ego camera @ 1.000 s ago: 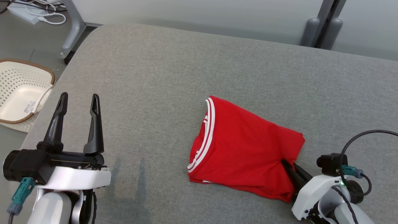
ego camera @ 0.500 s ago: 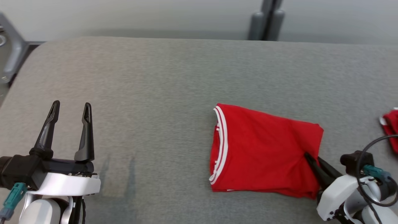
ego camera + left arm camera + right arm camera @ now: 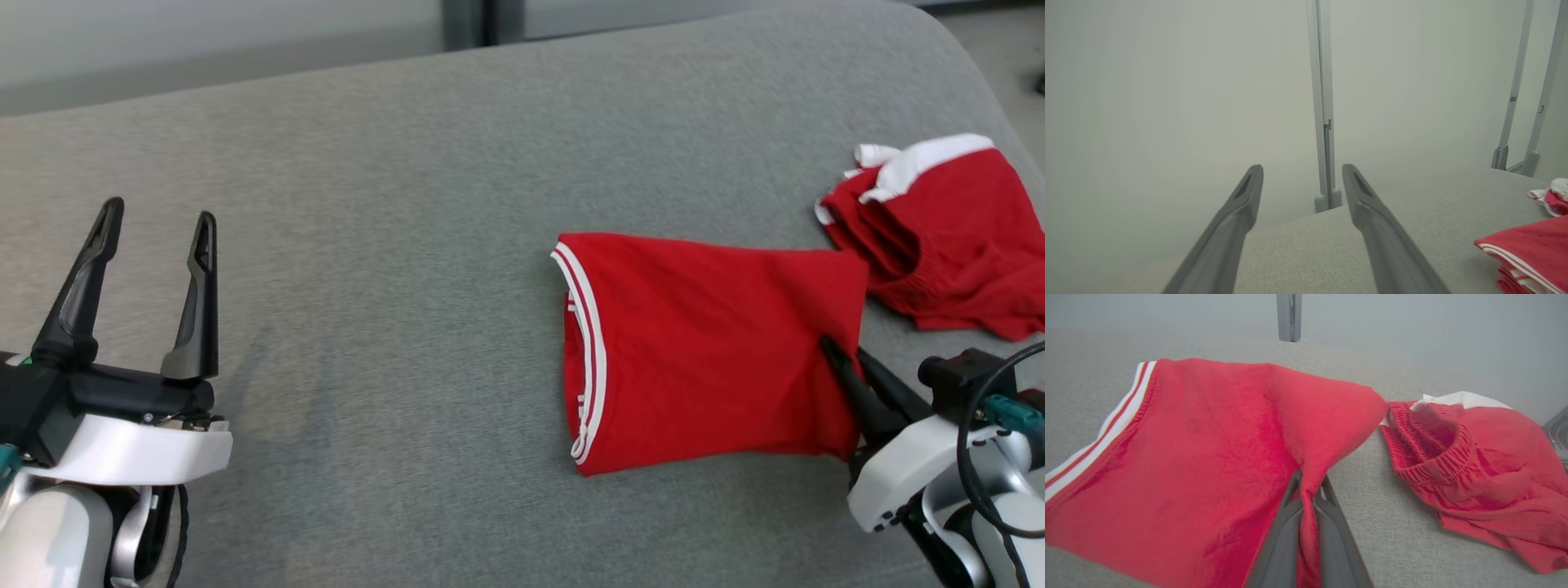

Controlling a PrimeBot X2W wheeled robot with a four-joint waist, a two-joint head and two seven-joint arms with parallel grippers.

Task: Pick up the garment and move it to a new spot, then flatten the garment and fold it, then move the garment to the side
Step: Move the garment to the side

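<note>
The garment [image 3: 702, 351] is a folded red piece with white stripes along its left edge, lying on the grey padded table [image 3: 392, 245]. My right gripper [image 3: 829, 343] is shut on its right edge, the cloth pinched between the two fingers [image 3: 1308, 479]. The pinched edge of the garment [image 3: 1208, 457] is pulled up into a ridge. My left gripper [image 3: 155, 212] stands open at the lower left with nothing between its fingers, well clear of the garment [image 3: 1531, 249]. In the left wrist view, the left gripper [image 3: 1302, 169] points over the table's far edge.
A second red garment [image 3: 939, 237] with white trim lies crumpled at the right, its elastic band [image 3: 1433, 457] just beside the held garment's far right corner. The table's rounded edge and grey frame posts [image 3: 1323, 122] stand behind.
The head camera has swung to the right, so the basket left the picture and the second red garment came in. The held garment has shifted right, up to that garment. The left gripper stays open.
</note>
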